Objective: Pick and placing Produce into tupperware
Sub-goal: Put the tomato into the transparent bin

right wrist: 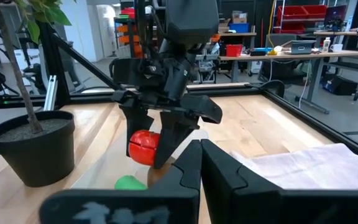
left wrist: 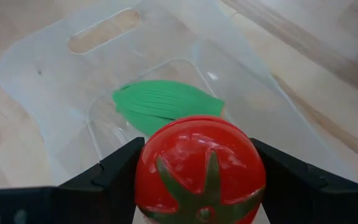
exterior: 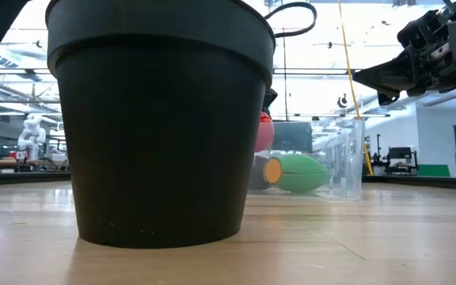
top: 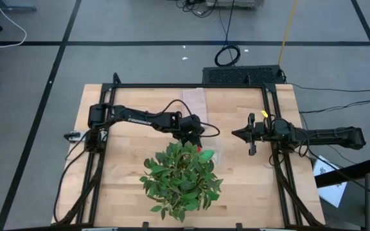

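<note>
My left gripper [top: 202,149] holds the small red tomato-like piece [left wrist: 201,168] and hangs over the clear plastic tupperware [left wrist: 48,62], just beyond the leafy plant. The bright green oval [left wrist: 163,106] lies on the tub's floor, below the red piece. In the low view the green oval [exterior: 301,172] rests inside the tub [exterior: 348,158], and the red piece [exterior: 264,131] peeks out above it from behind the pot. I see no brown kiwi-like ball for certain. My right gripper [top: 236,134] waits shut in the air to the tub's right. My left gripper pinches the red piece between its two fingers [left wrist: 114,174], one on each side of the round body [left wrist: 151,165]. The fingers come from above, pointing down at a slant [right wrist: 166,140]. The red piece [right wrist: 144,147] is lifted clear over the tub, stem side facing the wrist.
A big leafy plant [top: 182,176] in a black pot [exterior: 161,119] stands right at the tub's near side. A pinkish-beige cloth [top: 194,99] lies at the far edge. Bare wooden table [top: 127,179] lies left and right of the plant.
</note>
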`<act>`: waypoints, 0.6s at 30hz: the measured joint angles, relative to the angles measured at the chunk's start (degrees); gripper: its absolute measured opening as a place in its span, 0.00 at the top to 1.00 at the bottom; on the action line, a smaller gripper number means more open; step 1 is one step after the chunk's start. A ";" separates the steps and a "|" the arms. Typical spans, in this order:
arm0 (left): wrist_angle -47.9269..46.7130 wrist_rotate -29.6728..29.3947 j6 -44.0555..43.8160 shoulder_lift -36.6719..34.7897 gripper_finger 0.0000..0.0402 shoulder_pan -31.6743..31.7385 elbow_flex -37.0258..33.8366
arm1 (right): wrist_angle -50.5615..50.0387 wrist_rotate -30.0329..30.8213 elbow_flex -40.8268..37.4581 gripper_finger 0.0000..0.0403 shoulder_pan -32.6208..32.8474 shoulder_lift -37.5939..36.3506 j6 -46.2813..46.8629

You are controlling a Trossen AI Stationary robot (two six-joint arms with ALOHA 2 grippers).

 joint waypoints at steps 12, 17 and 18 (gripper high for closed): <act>-0.11 0.04 0.60 0.00 0.35 -0.17 0.00 | 0.15 0.00 0.00 1.00 0.00 0.00 0.00; 0.28 0.04 1.74 0.68 0.35 -0.61 -0.01 | 0.15 0.00 0.00 1.00 0.00 0.00 0.00; -0.03 0.04 1.75 0.79 0.35 -0.62 -0.03 | 0.15 0.00 0.00 1.00 0.00 0.01 0.00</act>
